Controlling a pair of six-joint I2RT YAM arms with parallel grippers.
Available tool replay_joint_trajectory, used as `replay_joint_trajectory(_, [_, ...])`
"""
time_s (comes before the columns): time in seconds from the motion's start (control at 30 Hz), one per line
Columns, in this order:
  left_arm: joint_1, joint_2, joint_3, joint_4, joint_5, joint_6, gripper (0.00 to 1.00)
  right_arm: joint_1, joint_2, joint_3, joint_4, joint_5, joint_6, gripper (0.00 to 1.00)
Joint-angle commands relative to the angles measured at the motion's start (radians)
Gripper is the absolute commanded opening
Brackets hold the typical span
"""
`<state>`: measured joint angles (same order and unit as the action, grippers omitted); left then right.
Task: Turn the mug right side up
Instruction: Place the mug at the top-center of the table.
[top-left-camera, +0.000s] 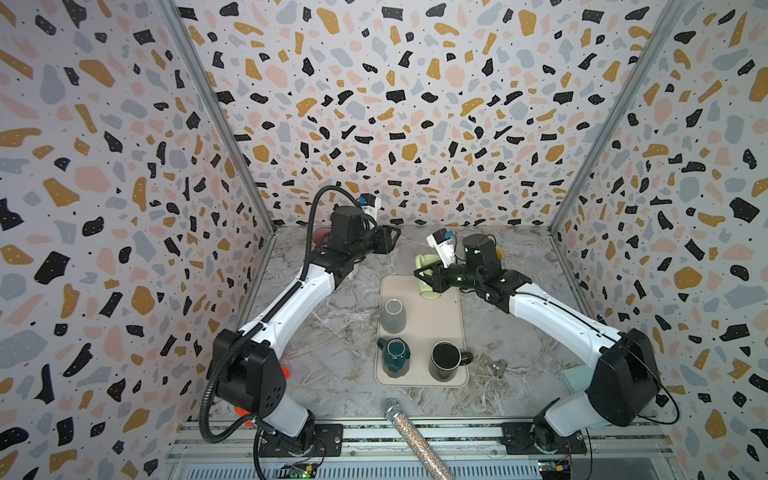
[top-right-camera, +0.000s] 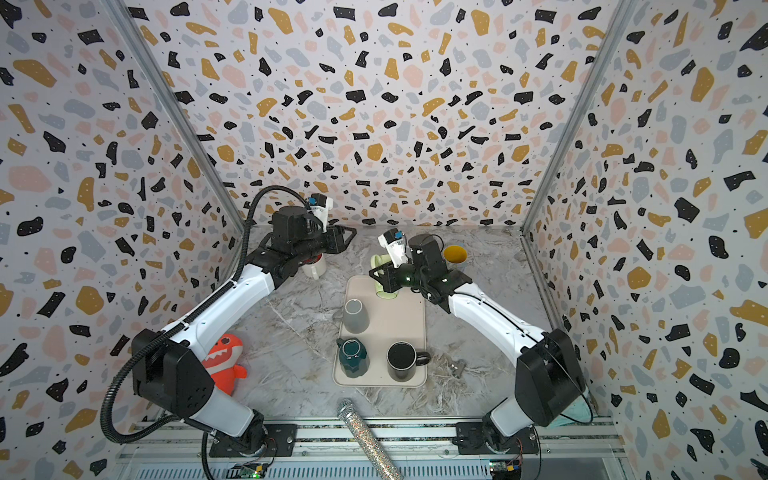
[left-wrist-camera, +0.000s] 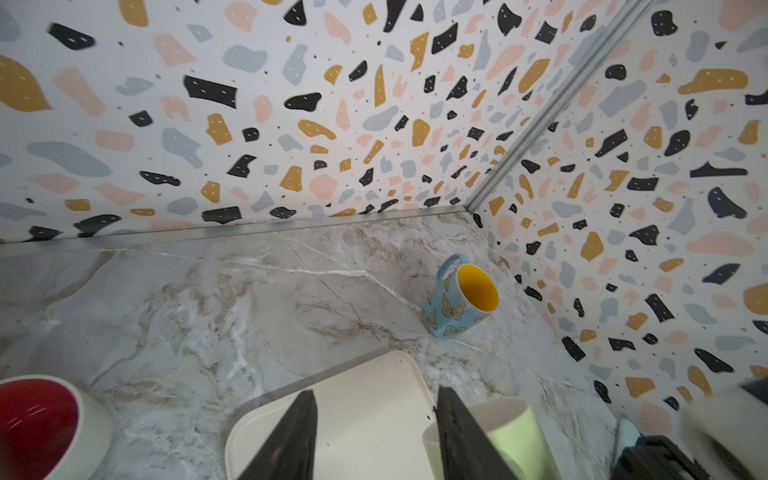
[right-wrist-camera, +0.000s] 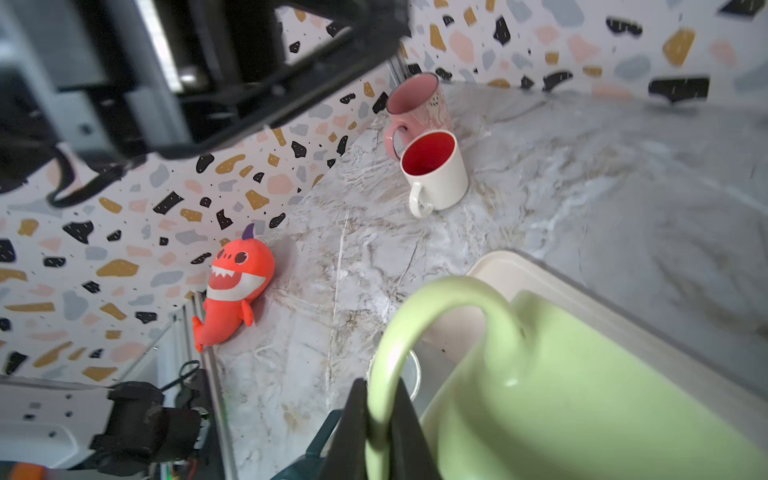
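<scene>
Toward the table's near edge, on the tray: black mug upright, teal mug and grey mug inverted. At the tray's far end, green mug looks tilted, not upright yet. Right pincer is clamped on its handle; the right wrist view and both top views show that. Far-left, left pincer is half-open and empty.

The green mug looks glazed and glossy (a highlight shows on its side); the tray matt; the surface smooth, marble-patterned.
</scene>
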<state>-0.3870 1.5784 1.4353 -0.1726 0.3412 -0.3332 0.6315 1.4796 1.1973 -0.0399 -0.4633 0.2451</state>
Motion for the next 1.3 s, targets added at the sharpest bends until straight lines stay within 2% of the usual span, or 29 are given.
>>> replay_joint_trajectory(0.0, [0.004, 0.012, 0.046, -0.121, 0.131, 0.070, 0.47, 0.043, -0.058, 0.007, 0.104, 0.144, -0.241, 0.00])
replay_joint_trajectory(0.17, [0.001, -0.012, 0.036, -0.179, 0.171, 0.107, 0.48, 0.110, -0.053, 0.006, 0.096, 0.275, -0.413, 0.00])
replay_joint_trajectory(0.4, [-0.009, -0.022, 0.043, -0.241, 0.207, 0.144, 0.48, 0.177, -0.015, 0.024, 0.088, 0.435, -0.540, 0.00])
replay_joint_trajectory(0.63, [-0.010, -0.043, 0.047, -0.237, 0.213, 0.133, 0.48, 0.183, 0.004, 0.024, 0.088, 0.485, -0.565, 0.00])
replay_joint_trajectory(1.03, [-0.023, -0.056, 0.001, -0.177, 0.353, 0.092, 0.48, 0.183, -0.010, 0.000, 0.152, 0.510, -0.583, 0.00])
replay_joint_trajectory(1.27, [-0.026, -0.038, -0.010, -0.200, 0.343, 0.102, 0.48, 0.183, -0.022, -0.001, 0.172, 0.497, -0.584, 0.00])
